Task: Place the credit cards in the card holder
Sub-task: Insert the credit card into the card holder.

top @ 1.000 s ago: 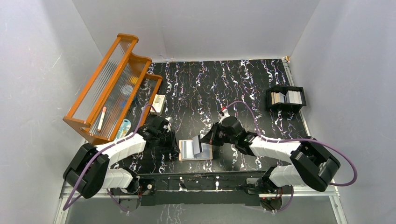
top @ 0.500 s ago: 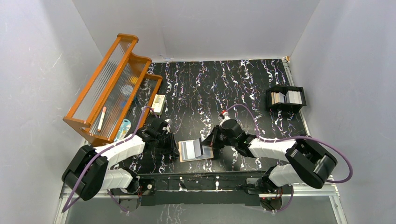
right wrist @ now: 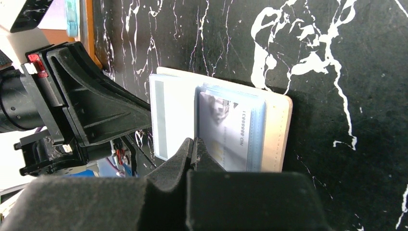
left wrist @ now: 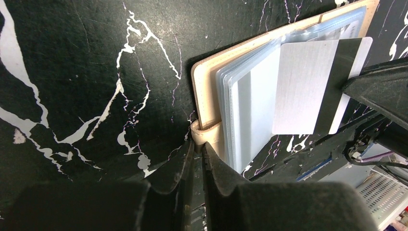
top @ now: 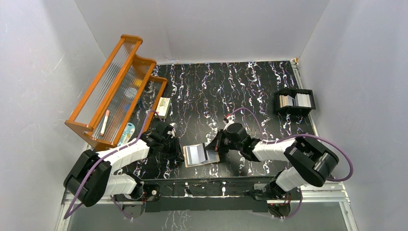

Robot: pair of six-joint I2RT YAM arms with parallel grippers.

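The tan card holder (top: 211,158) lies open near the table's front edge, its clear pockets (left wrist: 250,110) facing up. My left gripper (left wrist: 197,144) is shut on the holder's looped tab (left wrist: 206,132) at its left edge. My right gripper (right wrist: 195,142) is shut on a credit card (left wrist: 300,86), white with a black stripe. The card hangs tilted over the right half of the holder (top: 210,150) and shows only edge-on in the right wrist view. Another card (right wrist: 231,130) with printed digits sits in a clear pocket.
An orange rack (top: 115,86) with ribbed clear panels stands at the back left. A small white box (top: 164,107) lies beside it. A black compartment tray (top: 311,102) with pale cards (top: 303,100) sits at the far right. Grey walls close in three sides.
My right gripper has moved down a little, bringing the card closer to the holder. My left gripper's jaws have closed on the holder's tab.
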